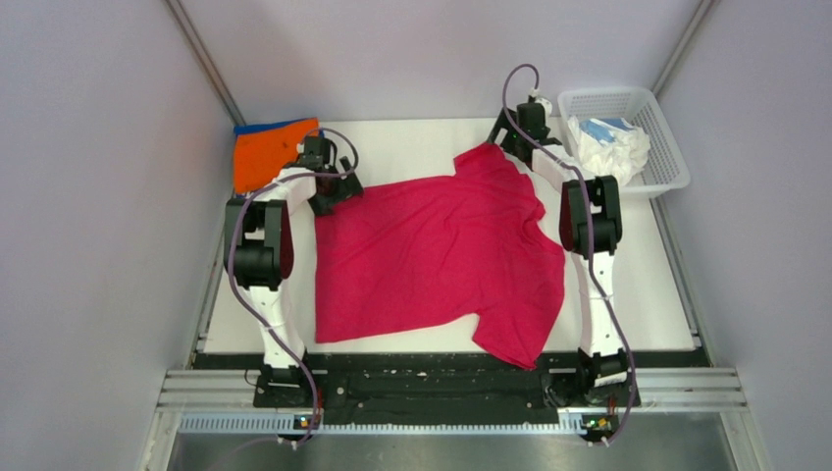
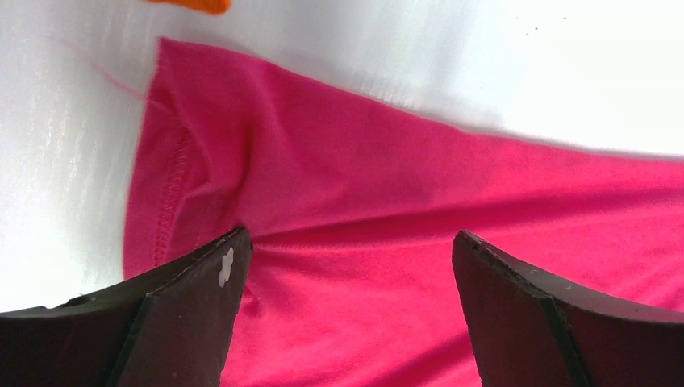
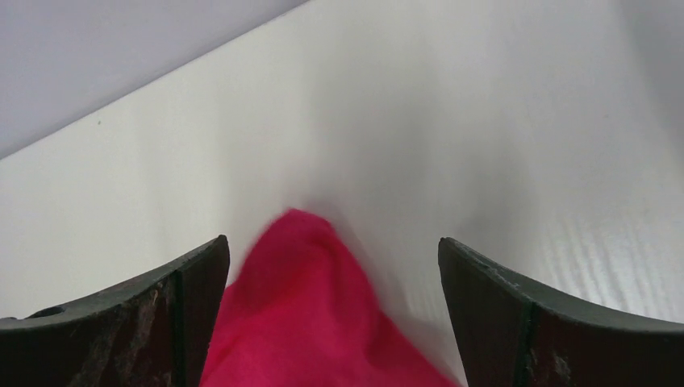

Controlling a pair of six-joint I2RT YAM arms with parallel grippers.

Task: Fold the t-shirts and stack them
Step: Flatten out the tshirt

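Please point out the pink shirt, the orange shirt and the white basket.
pink shirt (image 1: 432, 255), top view, middle of its body.
orange shirt (image 1: 267, 157), top view, its flat middle.
basket (image 1: 667, 147), top view, its right wall.

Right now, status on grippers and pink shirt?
Left gripper open over pink shirt edge. Right gripper open, cloth tip between jaws. Shirt spread, unfolded. Orange shirt apart, left arm partly over its edge.

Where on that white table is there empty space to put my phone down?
Bare table lies along the far edge, between the orange shirt and the right gripper, and on the right between the right arm and the table's edge. The crimson shirt fills the middle; the basket crowds the far-right corner.
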